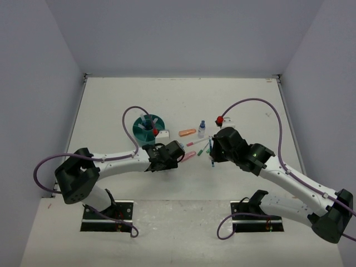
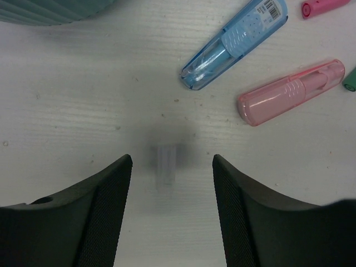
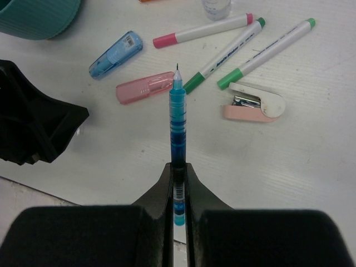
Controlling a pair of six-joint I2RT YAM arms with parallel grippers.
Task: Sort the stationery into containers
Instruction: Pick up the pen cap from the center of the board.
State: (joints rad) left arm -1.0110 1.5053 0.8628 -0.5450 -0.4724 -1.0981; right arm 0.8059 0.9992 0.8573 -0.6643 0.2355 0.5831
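On the bench [image 3: 311,156] I count one teal organizer [image 3: 33,22], one clear bottle [image 3: 217,6], one orange marker [image 1: 187,132], one light-blue marker [image 3: 115,54], one pink marker [image 3: 144,87], two green-capped white pens [image 3: 225,55] [image 3: 267,47], one pink-capped white pen [image 3: 203,30] and one pink-and-white stapler [image 3: 253,103]. One blue pen [image 3: 177,122] besides makes four pens in all, and three stubby markers.

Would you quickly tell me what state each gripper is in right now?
Left gripper: open, gripping nothing; a small blurred clear piece sits between its jaws.
Right gripper: shut on the blue pen.
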